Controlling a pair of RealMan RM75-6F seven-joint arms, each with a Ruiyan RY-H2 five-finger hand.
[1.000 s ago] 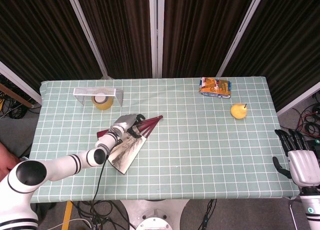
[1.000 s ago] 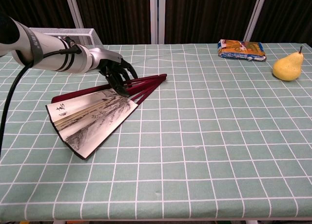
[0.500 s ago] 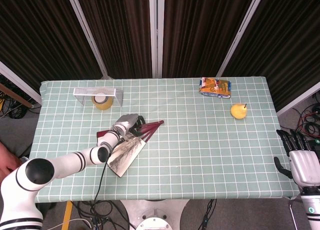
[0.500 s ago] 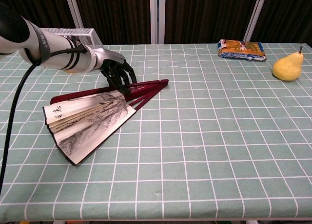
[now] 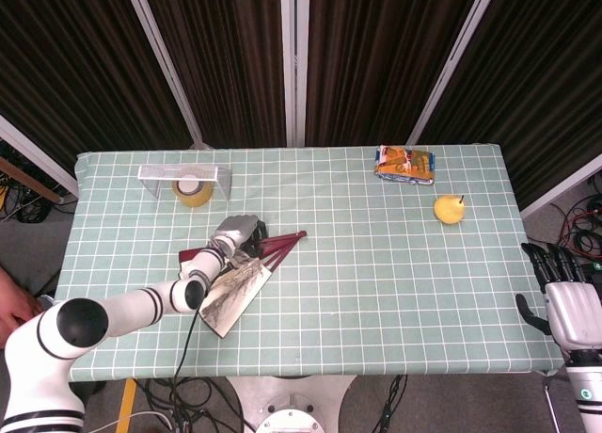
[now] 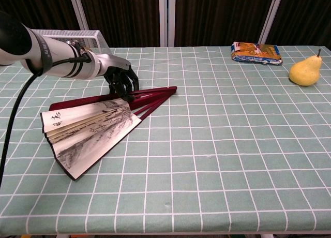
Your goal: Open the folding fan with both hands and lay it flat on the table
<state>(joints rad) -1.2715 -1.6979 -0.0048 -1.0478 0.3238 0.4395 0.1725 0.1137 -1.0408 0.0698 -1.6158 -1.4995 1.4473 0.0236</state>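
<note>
The folding fan [image 5: 235, 287] lies partly spread on the left half of the green checked table [image 5: 376, 282]. Its dark red ribs [image 6: 150, 95] point right and its painted paper leaf [image 6: 88, 129] points toward the front left. My left hand [image 5: 237, 232] sits on top of the ribs near the upper guard stick, and in the chest view the left hand [image 6: 118, 77] has its fingers curled down onto them. My right hand [image 5: 567, 301] hangs off the table's right front corner with its fingers apart, holding nothing.
A yellow pear [image 6: 305, 71] and a snack packet [image 6: 256, 53] lie at the back right. A white wire rack [image 5: 183, 174] with a roll of yellow tape [image 5: 192, 188] stands at the back left, behind my left hand.
My left hand has moved only slightly to the left with the fan. The ribs' tip and the paper leaf have slid left and toward the front. The right hand has barely moved.
</note>
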